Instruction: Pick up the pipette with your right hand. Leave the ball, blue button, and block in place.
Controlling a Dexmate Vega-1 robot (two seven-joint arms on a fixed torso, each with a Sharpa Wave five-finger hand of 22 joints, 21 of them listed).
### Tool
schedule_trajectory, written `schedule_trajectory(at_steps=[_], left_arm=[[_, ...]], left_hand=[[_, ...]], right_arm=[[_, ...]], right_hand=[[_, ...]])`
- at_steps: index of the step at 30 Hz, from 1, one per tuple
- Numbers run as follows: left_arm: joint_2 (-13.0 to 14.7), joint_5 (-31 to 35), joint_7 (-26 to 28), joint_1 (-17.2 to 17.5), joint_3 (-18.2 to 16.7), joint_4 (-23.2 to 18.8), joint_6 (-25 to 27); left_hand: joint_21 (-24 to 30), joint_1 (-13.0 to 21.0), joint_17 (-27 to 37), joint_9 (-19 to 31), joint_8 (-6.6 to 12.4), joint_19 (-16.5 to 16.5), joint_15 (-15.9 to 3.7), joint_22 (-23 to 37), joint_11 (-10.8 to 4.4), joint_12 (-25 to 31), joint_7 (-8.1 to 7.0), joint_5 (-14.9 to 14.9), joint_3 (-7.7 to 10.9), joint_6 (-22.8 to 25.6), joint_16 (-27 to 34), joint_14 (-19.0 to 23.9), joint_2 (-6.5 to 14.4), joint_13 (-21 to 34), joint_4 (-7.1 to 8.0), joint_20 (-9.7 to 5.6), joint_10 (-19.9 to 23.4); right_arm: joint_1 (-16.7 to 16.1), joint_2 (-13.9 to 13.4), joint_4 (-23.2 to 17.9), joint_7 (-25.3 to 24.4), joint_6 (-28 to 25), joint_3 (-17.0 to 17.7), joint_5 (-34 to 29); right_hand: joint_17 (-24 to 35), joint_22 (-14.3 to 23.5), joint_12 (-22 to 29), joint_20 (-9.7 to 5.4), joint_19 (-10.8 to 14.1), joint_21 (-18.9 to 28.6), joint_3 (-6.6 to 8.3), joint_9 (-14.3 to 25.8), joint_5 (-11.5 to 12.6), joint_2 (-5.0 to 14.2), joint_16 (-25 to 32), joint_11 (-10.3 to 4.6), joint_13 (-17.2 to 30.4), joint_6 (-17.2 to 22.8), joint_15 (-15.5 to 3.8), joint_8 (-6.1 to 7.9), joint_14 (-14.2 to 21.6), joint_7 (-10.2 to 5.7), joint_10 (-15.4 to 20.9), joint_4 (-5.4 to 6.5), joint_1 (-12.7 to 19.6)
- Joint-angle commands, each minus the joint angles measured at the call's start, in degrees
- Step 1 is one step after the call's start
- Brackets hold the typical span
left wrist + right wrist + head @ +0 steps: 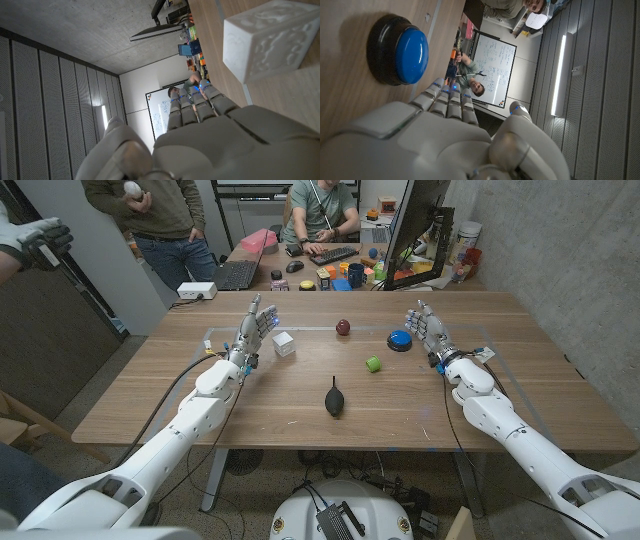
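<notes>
The black pipette (pixel 333 397) lies on the wooden bench (pixel 300 420) near the front edge, about midway between the two arms, its thin tip pointing away from the robot — neither hand touches it. The right hand (pixel 430 332) is held edge-down above the right part of the bench, fingers (pixel 445 97) straight, close together and gripping nothing; the blue button (pixel 400 340) (blue cap on a black base) sits just beside it. The left hand (pixel 255 326) is likewise held above the left part, its fingers (pixel 197 102) extended and empty, with the white block (pixel 283 343) just beside it. A dark red ball (pixel 343 328) and a small green piece (pixel 373 364) lie between block and button.
</notes>
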Motion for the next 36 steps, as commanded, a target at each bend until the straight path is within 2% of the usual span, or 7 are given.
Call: schedule_trajectory(at_steps=[1,14,22,36], left_arm=[[-1.1,0.3,-1.5,-2.3,0.9,3.1,-0.3],[-0.7,0.5,-0.8,-1.9,0.9,1.9,0.8],[-0.6,0.4,-0.7,-1.6,0.9,1.6,0.9],[-0.6,0.3,-1.4,-1.8,1.0,2.2,0.6]], left_hand=[[0.3,0.7,0.3,0.1,0.42,0.3,-0.09,0.1,0.02,0.3,-0.09,0.4,0.22,0.5,0.4,0.5,0.2,0.2,-0.08,-1.58,0.4],[0.3,0.7,0.3,0.1,0.45,0.2,-0.23,0.1,-0.05,0.3,-0.14,0.4,0.11,0.5,0.5,0.5,0.3,0.2,-0.08,-1.44,0.4],[0.3,0.7,0.3,0.1,0.45,0.2,-0.18,0.1,0.14,0.3,-0.14,0.4,0.04,0.6,0.5,0.5,0.3,0.2,-0.08,-1.43,0.4],[0.3,0.7,0.3,0.1,0.45,0.2,-0.19,0.1,-0.01,0.3,-0.28,0.4,-0.07,0.6,0.5,0.5,0.4,0.2,-0.09,-1.27,0.4]], right_arm=[[0.3,-0.1,-0.1,0.0,-0.3,-0.3,-0.2],[-0.5,-0.9,-1.3,-0.5,0.1,0.4,-0.2],[-1.3,-2.1,-3.4,-1.3,0.0,0.3,-1.3],[-5.8,-7.8,-13.0,-5.8,-0.1,0.7,-7.7]], right_hand=[[0.1,0.3,0.3,0.04,0.4,0.4,0.30,0.2,0.3,0.04,0.3,0.09,0.3,0.5,-0.04,0.38,0.5,0.51,0.6,-0.03,0.5],[0.1,0.3,0.3,0.19,0.3,0.3,0.25,0.2,0.3,0.07,0.3,0.09,0.3,0.5,-0.14,0.36,0.6,0.39,0.6,-0.14,0.7],[0.0,0.3,0.3,0.28,0.1,0.3,0.28,0.2,0.3,0.00,0.3,0.10,0.3,0.5,-0.20,0.38,0.6,0.30,0.7,-0.39,1.0],[0.0,0.3,0.4,0.59,-0.2,0.2,0.39,0.2,0.3,-0.01,0.4,-0.07,0.3,0.5,-0.51,0.39,1.0,0.10,0.9,-0.90,1.8]])
